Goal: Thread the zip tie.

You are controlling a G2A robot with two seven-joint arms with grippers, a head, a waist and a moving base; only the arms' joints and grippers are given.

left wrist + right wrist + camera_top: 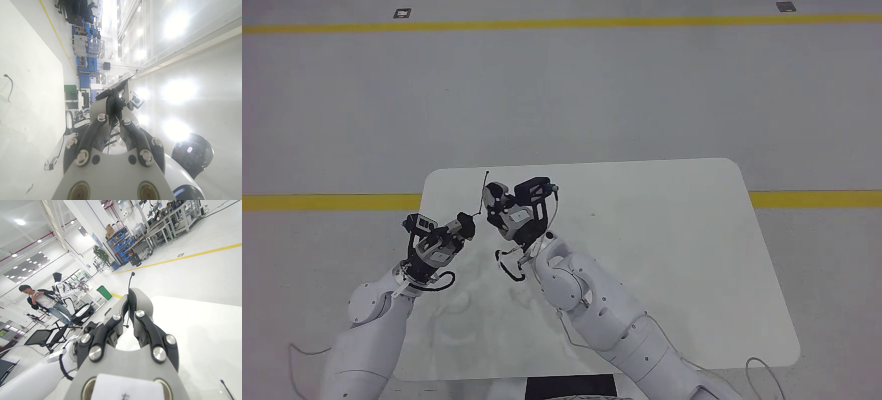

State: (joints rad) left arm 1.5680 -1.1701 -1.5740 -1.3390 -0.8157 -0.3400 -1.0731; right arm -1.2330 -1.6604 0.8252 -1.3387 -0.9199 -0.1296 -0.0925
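Here, the zip tie (130, 283) sits pinched in the right pincer (129, 295)

The right pincer's two fingers are pressed together on the black strap. The small head stands clear above the fingertips. The tail runs down between the pads and comes out loose behind them. In the top view the zip tie (483, 190) shows as a thin dark line over the far left part of the white surface (672, 250). Its head end points away from the robot, and the right pincer (494, 197) is just beside it.

The left pincer (465, 226) is raised close to the right one, tips turned toward it, near the tie's lower end. In its own wrist view the left pincer (115, 95) is drawn closed, with its dark pads meeting. A thin black strand pokes out past the tips, but I cannot tell whether it is clamped there.

A second tie (11, 86) lies curved on the surface (28, 47), well apart from both pincers. A yellow line (542, 23) crosses the floor beyond the surface.
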